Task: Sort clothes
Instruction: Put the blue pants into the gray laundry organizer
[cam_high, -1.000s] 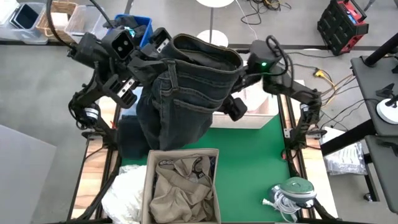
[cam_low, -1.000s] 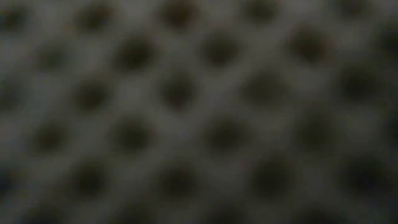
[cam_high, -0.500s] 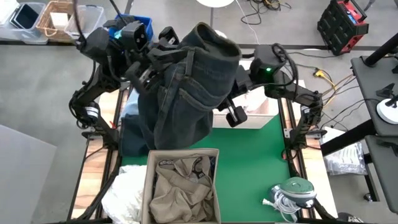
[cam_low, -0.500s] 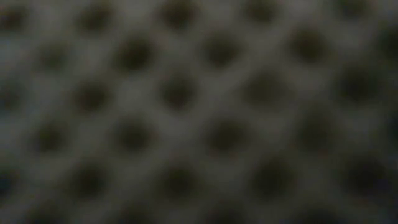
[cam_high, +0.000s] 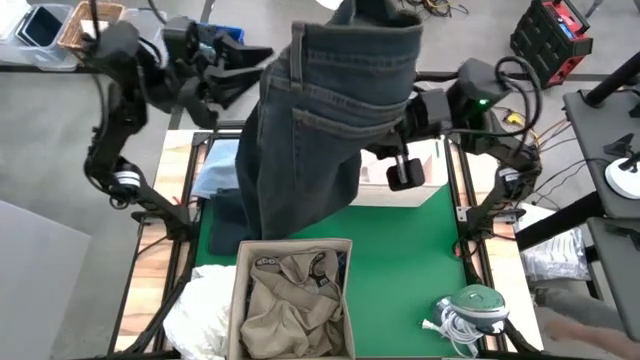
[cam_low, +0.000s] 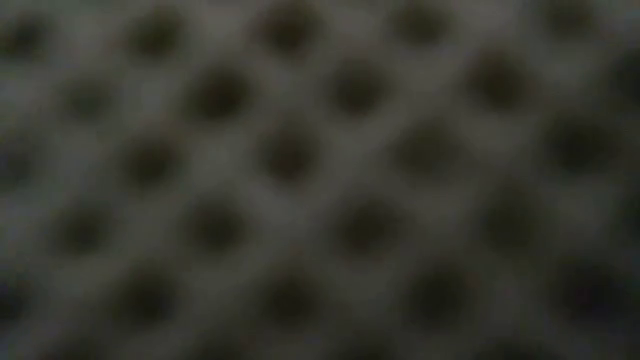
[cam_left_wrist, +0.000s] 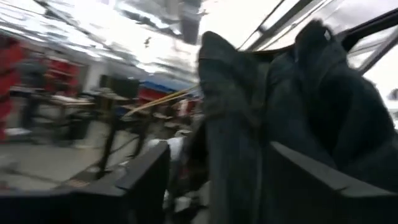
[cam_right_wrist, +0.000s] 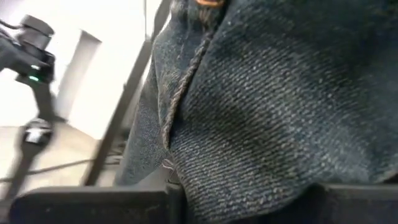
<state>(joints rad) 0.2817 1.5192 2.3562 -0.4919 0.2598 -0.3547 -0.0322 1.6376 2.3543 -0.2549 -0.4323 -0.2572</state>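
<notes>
Green mat (cam_high: 410, 250) covers the table, wood strips showing along its edges. Dark denim jeans (cam_high: 320, 120) hang raised high over the mat's far half, waistband at top, legs draping down to just behind a cardboard box (cam_high: 243, 300) that sits at the mat's near edge. Box holds a khaki piece (cam_high: 290, 295), crumpled. White piece (cam_high: 200, 305) bunched just left of the box, touching its side. Light blue shirt (cam_high: 215, 175) lies flat on the mat's far-left part, partly hidden behind the jeans.

Left gripper (cam_high: 245, 62) reaches in at the jeans' upper left edge; left wrist view shows its two fingers (cam_left_wrist: 146, 180) open and empty, with the jeans beyond their tips. Right gripper (cam_high: 405, 135) is at the jeans' right side near the waistband; right wrist view is filled with denim weave and seam (cam_right_wrist: 261, 112) pressed against the fingers; closed or not cannot be told.

Green-capped object with white cable (cam_high: 465, 308) sits at the mat's near-right corner. Low view is blocked by blurred mesh.
</notes>
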